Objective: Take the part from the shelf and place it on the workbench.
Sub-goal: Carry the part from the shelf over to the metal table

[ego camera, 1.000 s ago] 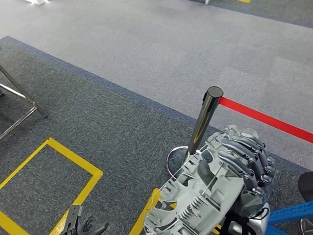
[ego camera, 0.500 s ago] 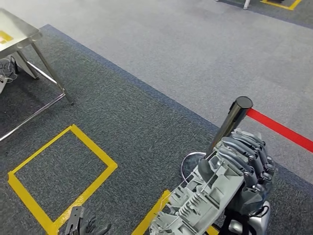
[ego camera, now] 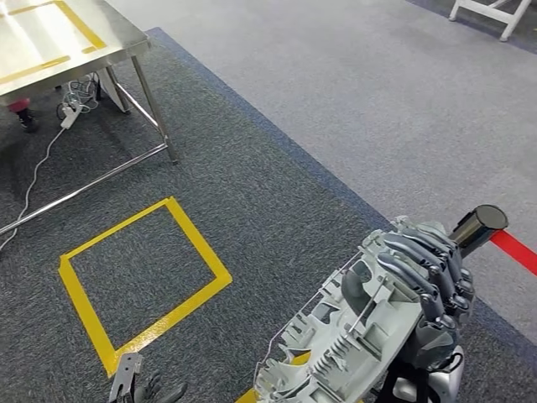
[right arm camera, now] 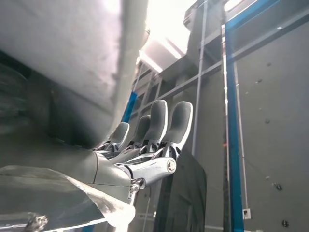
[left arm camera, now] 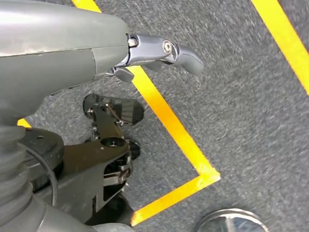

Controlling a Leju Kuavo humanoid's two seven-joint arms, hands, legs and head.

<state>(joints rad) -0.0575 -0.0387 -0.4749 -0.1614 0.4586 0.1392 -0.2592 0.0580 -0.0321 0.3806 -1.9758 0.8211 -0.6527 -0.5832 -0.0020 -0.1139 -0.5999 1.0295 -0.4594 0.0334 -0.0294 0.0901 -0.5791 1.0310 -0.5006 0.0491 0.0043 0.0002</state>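
Far ahead of the left hand (ego camera: pixel 143 388), at the upper left of the head view, stands the workbench (ego camera: pixel 60 38), a metal table with yellow tape lines on its top and a white cable (ego camera: pixel 38 172) trailing on the carpet beneath it. Between the workbench and the left hand lies a square of yellow floor tape (ego camera: pixel 143 277) on dark carpet. The left hand hangs low, holds nothing, and its fingers are spread. The left wrist view adds detail: one finger (left arm camera: pixel 171 50) extends straight above a corner of the yellow tape, and a shiny round base plate (left arm camera: pixel 229 222) lies on the carpet near that corner.

To the right, the right hand (ego camera: pixel 430 285) grips the part (ego camera: pixel 345 336), a pale grey ribbed plastic moulding, with its dark fingers wrapped over the upper edge. The part is carried in the air, well apart from the workbench. Just beyond the right hand's fingers stands a dark metal post (ego camera: pixel 478 227) with a red belt (ego camera: pixel 516 252) attached. The right wrist view shows the fingertips (right arm camera: pixel 178 123) curled over the blurred part (right arm camera: pixel 73 53), with a blue-framed shelf (right arm camera: pixel 233 121) behind them.
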